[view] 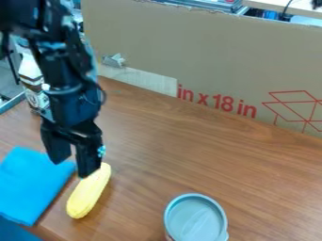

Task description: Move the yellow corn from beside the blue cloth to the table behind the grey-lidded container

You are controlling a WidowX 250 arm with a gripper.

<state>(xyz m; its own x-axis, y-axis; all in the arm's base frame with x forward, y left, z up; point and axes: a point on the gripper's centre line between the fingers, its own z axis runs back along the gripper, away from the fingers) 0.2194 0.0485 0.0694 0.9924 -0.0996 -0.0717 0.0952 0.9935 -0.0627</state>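
Gripper (70, 168), fingers apart | yellow vegetable (88, 192) right by its tip | blue cloth (28, 186) near it | grey-topped container (196, 220) well apart from it

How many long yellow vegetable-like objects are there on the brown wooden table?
1. The long yellow vegetable-like object lies at the lower left, between the flat blue cloth and the round grey-lidded container.

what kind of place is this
Probably a robotics lab or workshop: a black robot arm's gripper hangs over a wooden table, with a cardboard sheet standing behind as a screen.
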